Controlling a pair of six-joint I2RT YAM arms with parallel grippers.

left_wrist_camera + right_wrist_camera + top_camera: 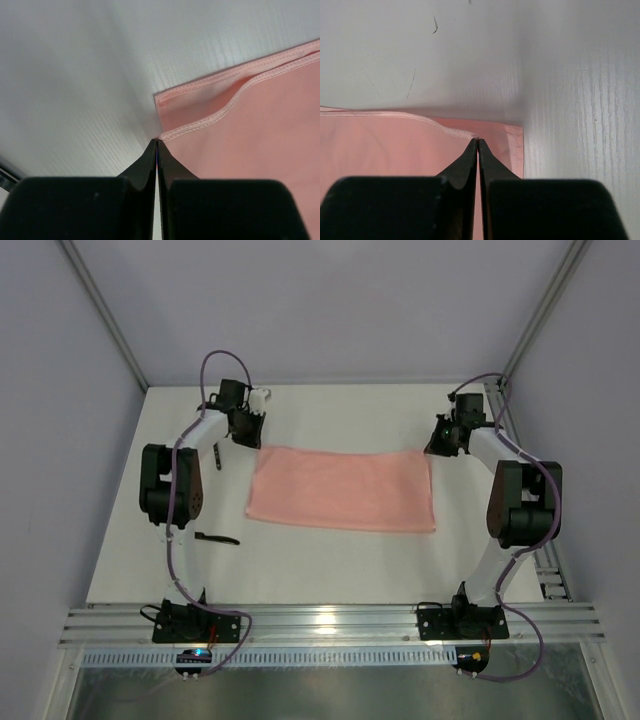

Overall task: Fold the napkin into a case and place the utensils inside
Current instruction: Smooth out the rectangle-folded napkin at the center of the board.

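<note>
White table (330,560): we see the napkin (342,488) folded once. The left gripper (157,143) and right gripper (478,142) are closed, apparently pinching its far corners. No case yet, and the utensils (217,538) lie outside.

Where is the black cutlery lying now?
In the top view, the black cutlery lies beside the left arm, off the near-left corner of the napkin.

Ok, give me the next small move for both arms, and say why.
Probably lift both corners a little, together. The left gripper and right gripper are each shut on a far corner of the napkin's upper layer, which lies flat on the table; raising evenly should free it for the next fold.
</note>
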